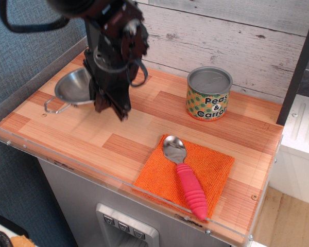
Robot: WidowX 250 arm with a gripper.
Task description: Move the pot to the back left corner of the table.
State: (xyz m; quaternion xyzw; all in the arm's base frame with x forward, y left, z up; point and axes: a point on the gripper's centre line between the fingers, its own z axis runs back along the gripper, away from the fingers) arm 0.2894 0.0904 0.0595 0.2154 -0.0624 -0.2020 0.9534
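One upright pot [74, 88], handle axis front-left to back-right, in end effector [109, 105] grip.

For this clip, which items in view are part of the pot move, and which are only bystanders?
Part of the job:
- the pot, at the gripper, on the left side toward the back
- the table, the surface it travels over

Just lying about:
- the Peas & Carrots can, upright near the back wall
- the orange cloth
- the pink-handled spoon lying on that cloth
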